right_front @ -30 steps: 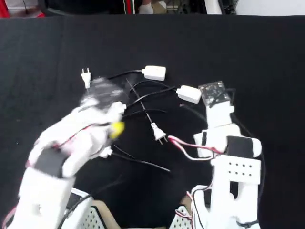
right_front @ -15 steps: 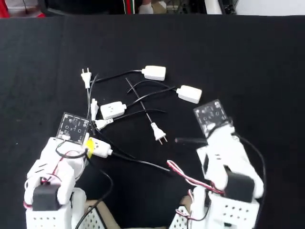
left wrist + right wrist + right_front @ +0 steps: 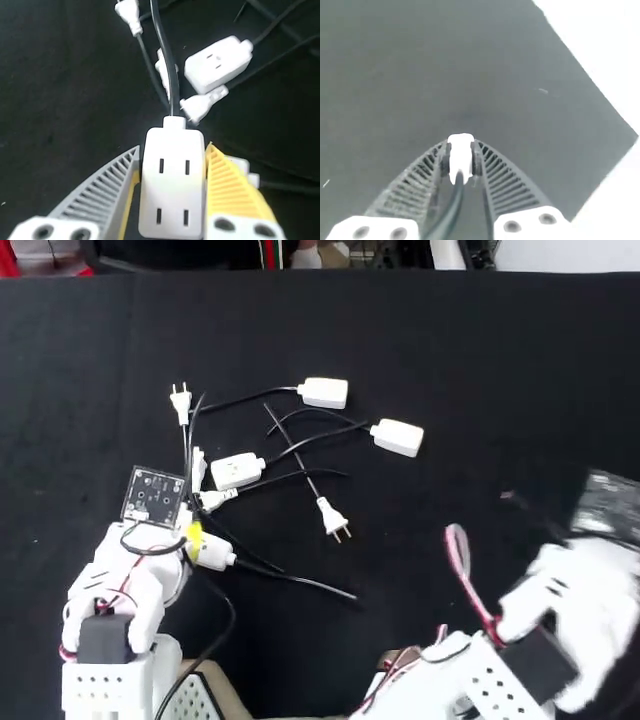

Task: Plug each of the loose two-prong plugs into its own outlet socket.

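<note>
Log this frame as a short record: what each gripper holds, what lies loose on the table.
left gripper: shut on white outlet socket
right gripper: shut on white plug, black cord trailing
free sockets: far socket, right socket, near socket
loose plugs: far plug, middle plug, more beside near socket
surface: black table

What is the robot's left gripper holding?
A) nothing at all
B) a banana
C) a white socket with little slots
C: in the left wrist view, the left gripper is closed on both sides of a white socket with slots in its face and a black cord coming out of one end.
</note>
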